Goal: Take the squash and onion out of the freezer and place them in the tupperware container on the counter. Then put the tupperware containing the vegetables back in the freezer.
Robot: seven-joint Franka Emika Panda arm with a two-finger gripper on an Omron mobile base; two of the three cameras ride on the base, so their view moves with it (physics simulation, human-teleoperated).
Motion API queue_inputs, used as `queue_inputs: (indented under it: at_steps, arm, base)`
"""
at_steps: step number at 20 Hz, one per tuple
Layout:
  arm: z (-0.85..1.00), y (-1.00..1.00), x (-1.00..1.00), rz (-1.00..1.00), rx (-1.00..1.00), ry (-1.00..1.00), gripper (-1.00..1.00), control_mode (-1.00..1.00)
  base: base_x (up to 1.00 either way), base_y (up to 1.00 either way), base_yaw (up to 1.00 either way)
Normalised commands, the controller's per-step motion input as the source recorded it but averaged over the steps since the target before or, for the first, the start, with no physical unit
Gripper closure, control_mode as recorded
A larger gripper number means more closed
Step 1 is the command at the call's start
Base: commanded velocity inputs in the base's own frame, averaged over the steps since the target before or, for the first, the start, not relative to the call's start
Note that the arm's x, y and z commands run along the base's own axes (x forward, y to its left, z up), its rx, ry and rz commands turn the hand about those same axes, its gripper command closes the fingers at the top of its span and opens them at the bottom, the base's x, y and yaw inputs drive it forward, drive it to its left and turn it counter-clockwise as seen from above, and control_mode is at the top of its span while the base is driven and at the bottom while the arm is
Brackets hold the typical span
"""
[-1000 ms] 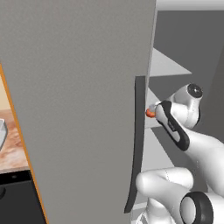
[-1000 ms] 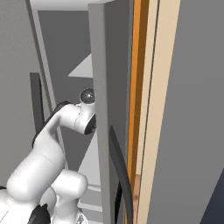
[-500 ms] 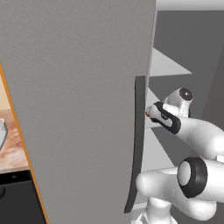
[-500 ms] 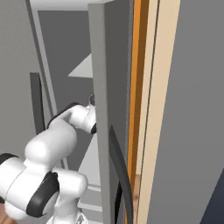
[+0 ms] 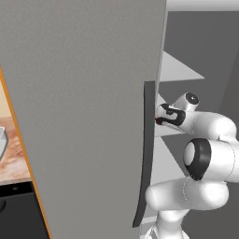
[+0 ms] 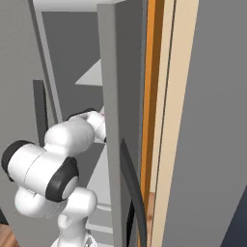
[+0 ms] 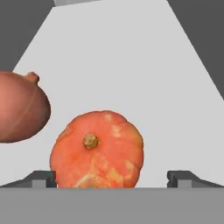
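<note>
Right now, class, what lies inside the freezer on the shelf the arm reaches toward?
On the pale shelf sit an orange squash, stem facing the camera, and a brown onion beside it. The open pincer frames the squash; the squash's underside is hidden.

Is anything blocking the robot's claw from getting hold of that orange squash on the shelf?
Nothing visible does. In the hand view the squash sits on the pale shelf straight ahead of the open gripper, between its fingertips. The onion lies off to the side, apart from the squash.
</note>
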Motion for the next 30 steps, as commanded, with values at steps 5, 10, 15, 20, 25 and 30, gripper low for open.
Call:
queue_inputs:
  at_steps: [5, 10, 15, 20, 25, 30]
  arm:
    - [-0.24, 0.0, 0.37, 0.09, 0.03, 0.04, -1.0, -1.0]
    - [-0.35, 0.0, 0.2, 0.05, 0.0, 0.01, 1.0, -1.0]
    - [-0.34, 0.01, 0.0, 0.01, 0.0, 0.0, 1.0, -1.0]
    - [-0.02, 0.0, -0.25, 0.0, 0.0, -0.13, 1.0, -1.0]
    - [0.25, 0.0, -0.81, -0.02, 0.0, -0.3, 1.0, -1.0]
    - [0.56, 0.01, -0.82, -0.04, -0.05, -0.19, 1.0, -1.0]
  base:
    - [0.0, 0.0, 0.0]
    - [0.0, 0.0, 0.0]
    - [0.0, 0.0, 0.0]
    - [0.0, 0.0, 0.0]
    - [0.0, 0.0, 0.0]
    - [0.0, 0.0, 0.0]
